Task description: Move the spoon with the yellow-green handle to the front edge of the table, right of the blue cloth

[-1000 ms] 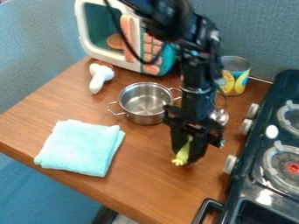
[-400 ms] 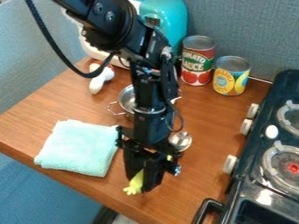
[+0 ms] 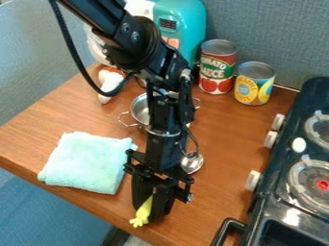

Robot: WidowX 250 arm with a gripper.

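Observation:
The black gripper [image 3: 149, 211] hangs low over the wooden table's front part, shut on the yellow-green handle of a spoon. The handle's frilled end sticks out below the fingers toward the front edge; the spoon's other end sticks out behind them. Left of the gripper lies a folded light teal cloth [image 3: 87, 162]. Behind the arm stands a small metal pot [image 3: 139, 109], partly covered by it. Just right of the arm is the round silver bowl of the spoon [image 3: 192, 163].
Two cans, one red and green [image 3: 217, 67] and one yellow [image 3: 254, 83], stand at the back. A teal toy microwave [image 3: 181, 24] and a white mushroom-like item [image 3: 110, 82] are at the back left. A black stove [image 3: 290, 192] borders the right side.
The gripper has moved left and toward the table's front edge, carrying the spoon by its yellow-green handle. Both cans have come out from behind the arm. The cloth has stayed in place.

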